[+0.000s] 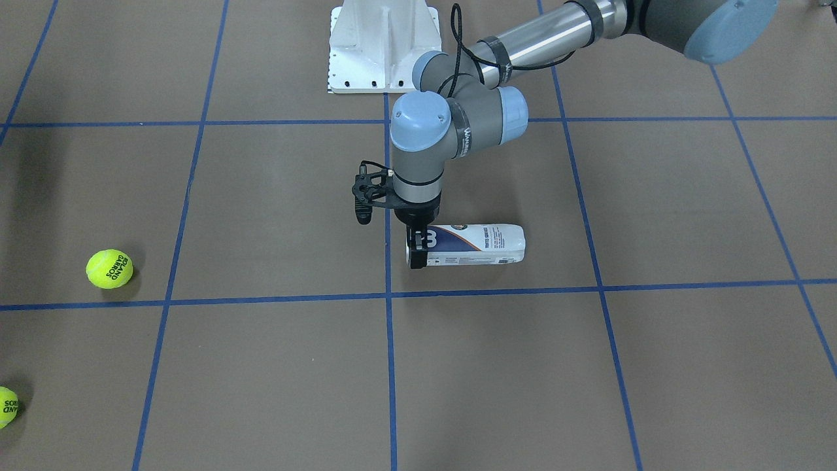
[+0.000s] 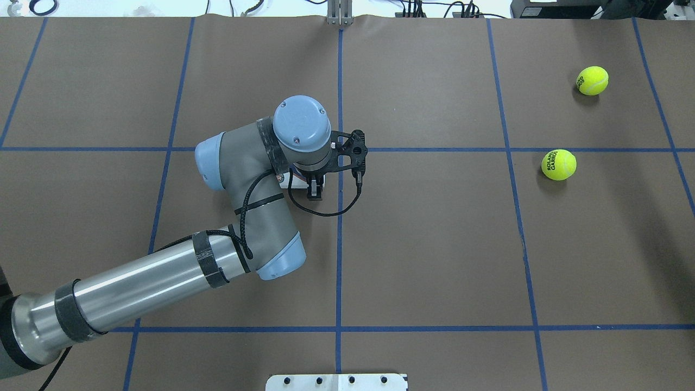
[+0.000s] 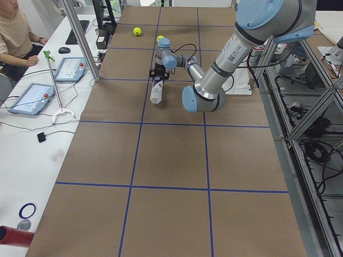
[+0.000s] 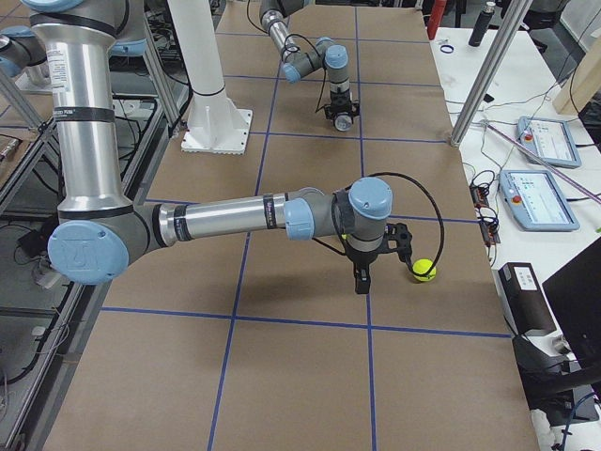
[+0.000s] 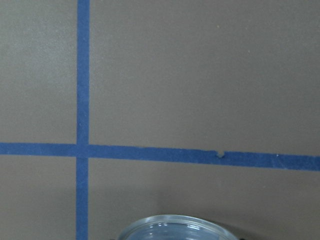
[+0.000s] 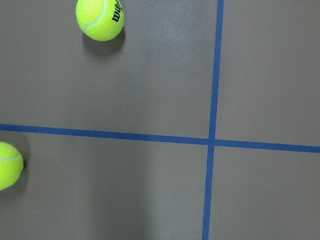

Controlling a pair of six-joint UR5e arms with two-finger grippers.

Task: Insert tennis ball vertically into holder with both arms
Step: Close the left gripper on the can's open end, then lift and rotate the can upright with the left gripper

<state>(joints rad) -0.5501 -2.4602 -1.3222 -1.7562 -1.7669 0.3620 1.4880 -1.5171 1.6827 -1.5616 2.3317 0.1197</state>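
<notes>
Left arm: it was reached in low over the middle of the table, wrist pointed straight down at the can.
Left gripper (image 1: 414,247): looked clamped around the rim end of the tennis-ball can (image 1: 477,245), one finger on each side, as far as the front view showed.
Can: it was lying on its side on the brown paper, label up, just beside the centre tape line; its clear open rim (image 5: 172,227) was peeking into the bottom of the left wrist view.
Right gripper (image 4: 362,280): only caught in the side view, hung well above the paper close to a ball, so whether the fingers were apart or together couldn't be told.
Tennis balls: two were sat well off to the right, one nearer (image 2: 558,164) and one farther (image 2: 592,80), neither picked up.
Step in hand: probably the can being grabbed so it could be stood up.
Next move: the can would need tipping upright and holding steady, and a ball would need picking up and lowering in from above.
</notes>
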